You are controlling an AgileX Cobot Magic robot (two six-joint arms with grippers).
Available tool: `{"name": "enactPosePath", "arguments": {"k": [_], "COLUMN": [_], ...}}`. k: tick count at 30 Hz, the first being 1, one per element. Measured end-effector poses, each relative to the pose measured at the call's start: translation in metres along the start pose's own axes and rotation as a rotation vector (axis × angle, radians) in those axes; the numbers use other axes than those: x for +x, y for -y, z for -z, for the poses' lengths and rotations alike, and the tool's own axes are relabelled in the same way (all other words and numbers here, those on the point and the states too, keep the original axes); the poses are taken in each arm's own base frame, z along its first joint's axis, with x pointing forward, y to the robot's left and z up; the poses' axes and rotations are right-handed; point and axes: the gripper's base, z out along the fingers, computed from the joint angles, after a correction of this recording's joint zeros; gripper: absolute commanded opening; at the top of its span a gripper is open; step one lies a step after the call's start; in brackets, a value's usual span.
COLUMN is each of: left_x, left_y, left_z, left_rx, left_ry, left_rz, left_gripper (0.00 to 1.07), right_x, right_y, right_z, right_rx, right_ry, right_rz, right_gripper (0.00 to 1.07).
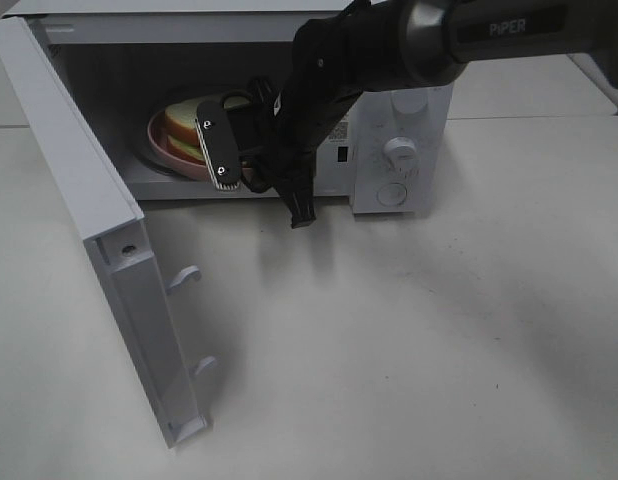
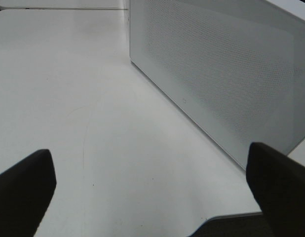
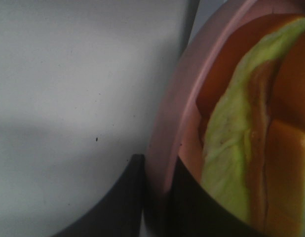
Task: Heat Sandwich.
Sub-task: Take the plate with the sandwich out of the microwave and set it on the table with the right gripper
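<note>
**Right wrist view: my tool pinched on the plate rim inside the microwave**

Right wrist view shows what matters most: my right tool [image 3: 160, 197] is clenched on the rim of the pink plate [image 3: 167, 123], one dark finger on either side of the rim. The sandwich [image 3: 241, 148] lies on that plate, lettuce and filling facing the lens.

From the exterior high view, the sandwich [image 1: 189, 128] and plate [image 1: 169, 155] sit inside the microwave [image 1: 389, 160] cavity, left of centre in the frame, with the door [image 1: 99, 230] swung wide at the left. My right tool [image 1: 229, 150] reaches in from the upper right. I cannot tell from here whether the plate is fully seated on the cavity floor.

To do this step well, I judge I should settle the plate flat and deep enough to clear the door, let go gently, then draw straight back out without dragging the rim.

The left wrist view alone shows my left tool [image 2: 152, 197] spread wide and empty over the counter [image 2: 93, 98], beside the door's perforated panel. Only the high view shows the dials [image 1: 399, 152].
</note>
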Motion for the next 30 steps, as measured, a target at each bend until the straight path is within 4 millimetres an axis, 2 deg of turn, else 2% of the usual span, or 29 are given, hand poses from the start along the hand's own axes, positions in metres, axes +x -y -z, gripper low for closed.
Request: {"name": "enactPosePath", "arguments": {"k": [18,30], "left_x": [0.000,0.000], "left_y": [0.000,0.000], "left_z": [0.000,0.000], "left_rx": [0.000,0.000], "left_ry": [0.000,0.000], "left_rz": [0.000,0.000], "left_gripper": [0.98,0.98], "right_x": [0.002,0.005], "right_y": [-0.029,-0.061], "right_z": [0.036,0.062], "right_rx": [0.040,0.028], "right_ry": [0.028,0.058], "right_rz": [0.167,0.198], "right_gripper": [0.00,0.00]}}
